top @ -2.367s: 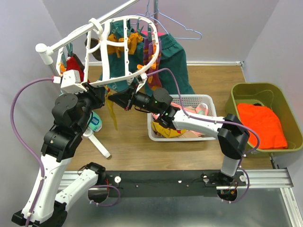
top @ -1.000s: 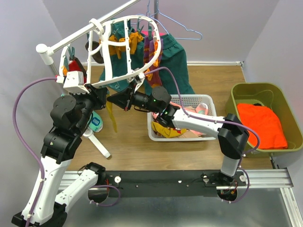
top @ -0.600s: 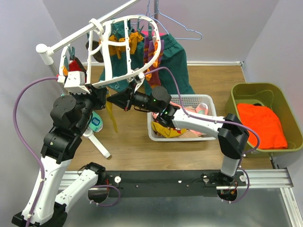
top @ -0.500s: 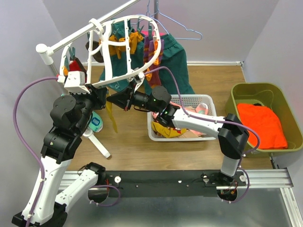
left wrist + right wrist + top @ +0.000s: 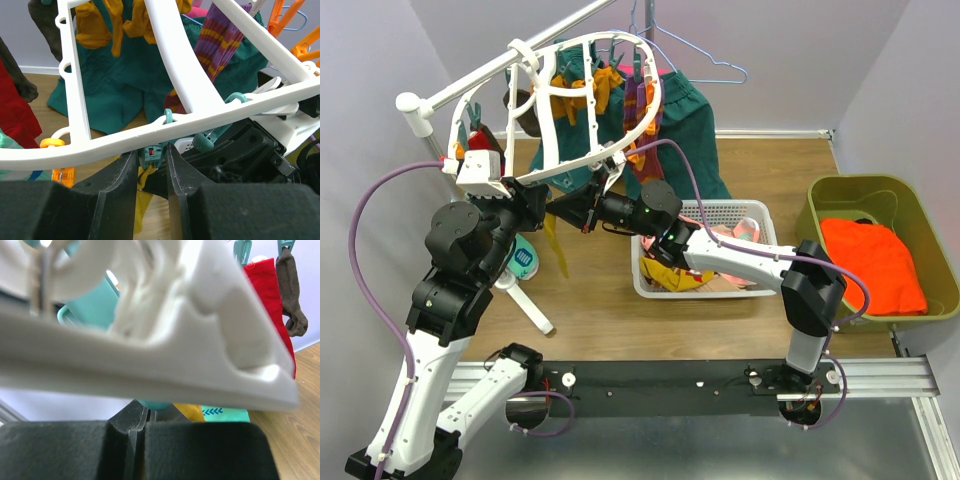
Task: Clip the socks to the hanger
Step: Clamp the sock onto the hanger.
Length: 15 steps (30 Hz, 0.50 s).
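A brown wood-grain desk fills a small booth closed in by pale lilac-grey walls, with a white skirting strip along the back. A metal rail crosses the near edge, where two white and black robot arms are bolted.

At upper left, the white oval lattice hanger hangs tilted from a white pole. Both arms reach up beneath its near rim. The left hand grips a teal clip dangling from that rim, one finger on each side of it. The right hand is closed tight just beside that clip, and a mustard sock hangs from its tip.

A purple striped sock and a red sock are already clipped to the frame. A dark green garment hangs behind it.

At mid-desk a white mesh basket holds loose socks. Well apart at the right, an olive bin holds an orange cloth.
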### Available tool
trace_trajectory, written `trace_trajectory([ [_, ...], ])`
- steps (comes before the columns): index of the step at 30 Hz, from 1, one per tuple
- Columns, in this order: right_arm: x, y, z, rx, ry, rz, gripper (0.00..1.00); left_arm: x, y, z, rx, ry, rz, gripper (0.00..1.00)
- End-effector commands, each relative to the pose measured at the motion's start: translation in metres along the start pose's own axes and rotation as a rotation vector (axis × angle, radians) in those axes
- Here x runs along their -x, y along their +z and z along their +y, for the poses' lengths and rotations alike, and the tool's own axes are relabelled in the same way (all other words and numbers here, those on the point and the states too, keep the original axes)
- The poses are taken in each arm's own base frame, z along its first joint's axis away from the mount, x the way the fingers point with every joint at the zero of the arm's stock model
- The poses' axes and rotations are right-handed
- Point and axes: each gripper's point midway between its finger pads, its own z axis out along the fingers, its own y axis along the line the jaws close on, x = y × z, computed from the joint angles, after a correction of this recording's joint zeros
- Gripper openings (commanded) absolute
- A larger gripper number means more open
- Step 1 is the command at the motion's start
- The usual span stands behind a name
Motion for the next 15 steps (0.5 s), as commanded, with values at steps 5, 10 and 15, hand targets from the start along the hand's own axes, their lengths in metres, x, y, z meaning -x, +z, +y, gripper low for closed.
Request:
trace_trajectory([
  [5, 0.0305, 0.0029, 0.0171, 0.048, -0.032, -0.073, 0.02, -0.0274, 0.0021, 0.0041, 0.003, 0.018, 0.095, 0.00],
  [10, 0.0348, 0.0031, 0.0212, 0.062, -0.028, -0.083, 0.02, -0.0316, 0.0032, 0.0021, -0.008, 0.008, 0.105, 0.00],
  [15, 0.0360, 0.0033, 0.0214, 0.062, -0.029, -0.087, 0.02, -0.0285, 0.0022, 0.0005, -0.013, 0.000, 0.097, 0.10],
])
